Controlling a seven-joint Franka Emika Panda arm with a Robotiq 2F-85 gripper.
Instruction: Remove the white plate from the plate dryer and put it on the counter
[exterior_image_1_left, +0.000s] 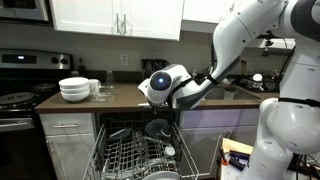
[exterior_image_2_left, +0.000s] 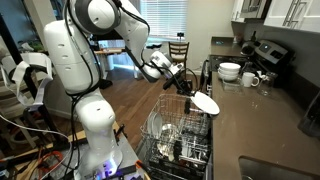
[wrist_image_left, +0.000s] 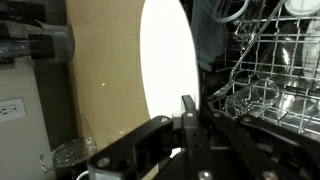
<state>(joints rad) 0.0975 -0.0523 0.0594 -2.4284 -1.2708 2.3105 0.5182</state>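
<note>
The white plate (exterior_image_2_left: 205, 102) hangs in the air above the plate dryer (exterior_image_2_left: 175, 135), by the edge of the dark brown counter (exterior_image_2_left: 250, 120). My gripper (exterior_image_2_left: 182, 83) is shut on its rim. In the wrist view the plate (wrist_image_left: 168, 70) is a tall white oval, clamped at its lower edge between the black fingers (wrist_image_left: 188, 112). There the counter (wrist_image_left: 105, 70) lies behind it and the wire plate dryer (wrist_image_left: 265, 60) is to its right. In an exterior view the plate dryer (exterior_image_1_left: 130, 155) stands pulled out below the counter (exterior_image_1_left: 120, 97). The arm's white wrist hides the plate there.
Stacked white bowls (exterior_image_1_left: 75, 88) sit on the counter near the black stove (exterior_image_1_left: 20, 97); they also show in an exterior view (exterior_image_2_left: 229, 70) with a mug beside them. Several dishes remain in the plate dryer. A chair (exterior_image_2_left: 178, 50) stands farther back.
</note>
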